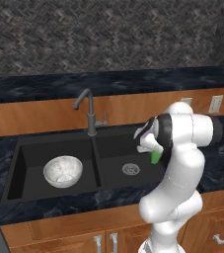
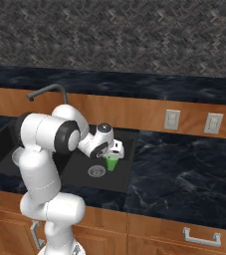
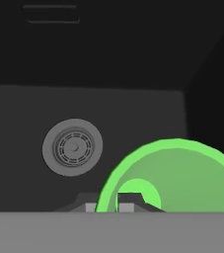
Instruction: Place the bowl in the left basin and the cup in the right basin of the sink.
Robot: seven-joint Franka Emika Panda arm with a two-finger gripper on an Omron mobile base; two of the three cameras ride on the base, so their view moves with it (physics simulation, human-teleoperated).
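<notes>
The dark desk (image 1: 44, 205) runs across the middle of the left base view, and the black sink (image 1: 19, 148) is set into it. The right basin (image 1: 118, 148) has a silver drain (image 1: 130, 169). The bowl (image 1: 62, 171) sits in the left basin (image 1: 32, 173). The pincer (image 3: 107, 207) is closed on the rim of the green cup (image 2: 112, 162), over the right basin.

You look down into the matte black right basin (image 3: 133, 113), its round silver drain (image 3: 72, 147) left of centre. The green cup (image 3: 182, 173) fills the lower right, its rim pinched between the gripper (image 3: 106, 206) fingertips.
</notes>
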